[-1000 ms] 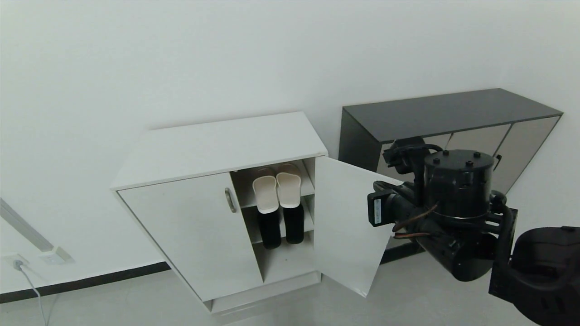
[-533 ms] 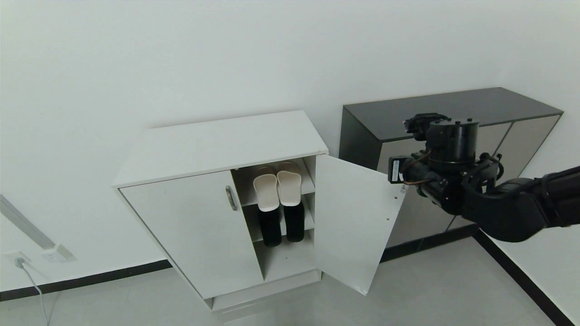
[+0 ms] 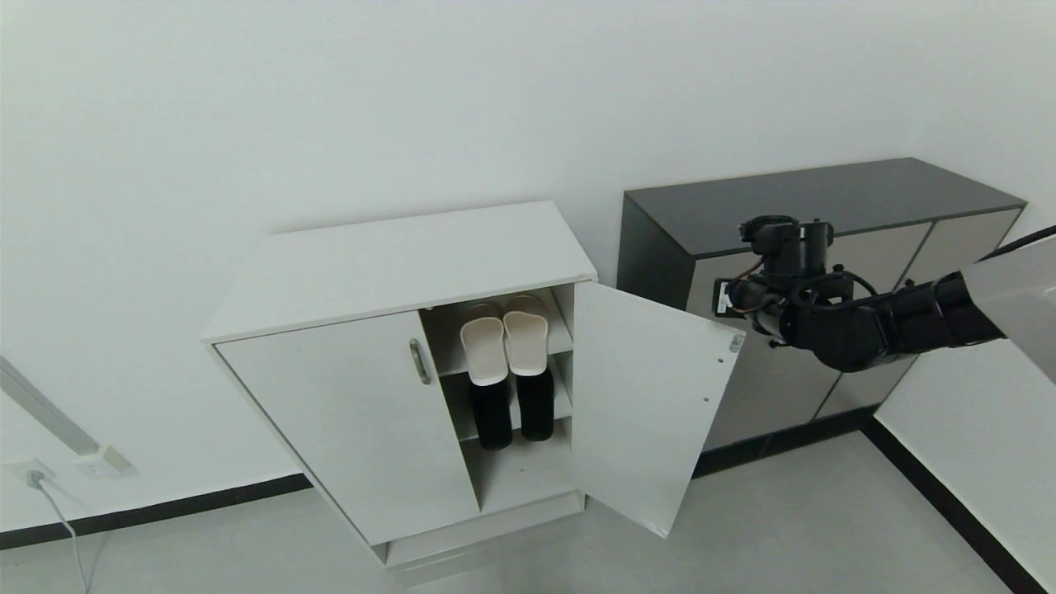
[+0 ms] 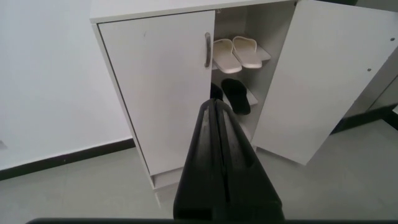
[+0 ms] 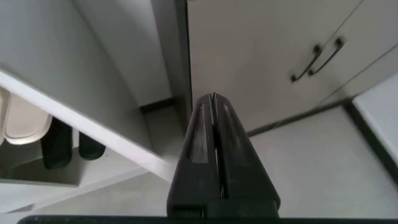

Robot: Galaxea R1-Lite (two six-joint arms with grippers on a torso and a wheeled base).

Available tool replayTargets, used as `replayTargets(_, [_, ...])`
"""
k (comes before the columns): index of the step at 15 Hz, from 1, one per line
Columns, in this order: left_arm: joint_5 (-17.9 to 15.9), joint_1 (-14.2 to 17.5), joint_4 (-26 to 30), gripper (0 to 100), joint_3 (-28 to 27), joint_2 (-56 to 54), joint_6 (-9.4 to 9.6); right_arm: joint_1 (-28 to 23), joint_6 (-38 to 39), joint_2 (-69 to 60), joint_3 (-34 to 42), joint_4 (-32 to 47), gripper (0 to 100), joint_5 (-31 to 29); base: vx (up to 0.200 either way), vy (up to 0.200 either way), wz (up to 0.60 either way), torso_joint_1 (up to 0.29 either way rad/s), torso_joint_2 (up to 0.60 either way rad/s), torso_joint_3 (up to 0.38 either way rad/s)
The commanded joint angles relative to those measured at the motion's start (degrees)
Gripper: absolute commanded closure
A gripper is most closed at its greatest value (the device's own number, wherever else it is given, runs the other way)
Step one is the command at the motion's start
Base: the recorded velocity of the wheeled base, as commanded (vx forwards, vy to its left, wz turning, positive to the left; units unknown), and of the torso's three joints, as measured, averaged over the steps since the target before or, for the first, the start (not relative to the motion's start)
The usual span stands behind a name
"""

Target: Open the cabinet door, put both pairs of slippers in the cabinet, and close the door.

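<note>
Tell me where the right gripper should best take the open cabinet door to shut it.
Probably the free vertical edge of the open door, near its top corner, coming from behind it, on the dark sideboard side. The door stands swung wide, its inner face shows no handle, and the shut right gripper sits near that corner.

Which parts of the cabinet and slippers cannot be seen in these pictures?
Head view: the closed left door hides the space behind it.
Head view: the open door shows its inner face; its handle is hidden.
Head view: the white slippers and their shelf cover the far ends of the black slippers.
</note>
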Motion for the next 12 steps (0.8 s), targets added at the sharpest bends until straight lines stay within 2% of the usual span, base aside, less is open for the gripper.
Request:
replayTargets(1, [0.0, 0.0, 0.0, 100, 0.0, 0.0, 0.0, -0.4, 1.1, 2.6, -2.0, 1.7, 100, 1.2, 0.0, 0.0, 0.0, 0.0, 0.0, 0.0])
replayTargets(12, [0.0, 0.0, 0.0, 100, 0.0, 0.0, 0.0, -0.4, 2.4, 2.6, -2.2, 5.7, 100, 2.1, 0.0, 0.0, 0.0, 0.0, 0.0, 0.0])
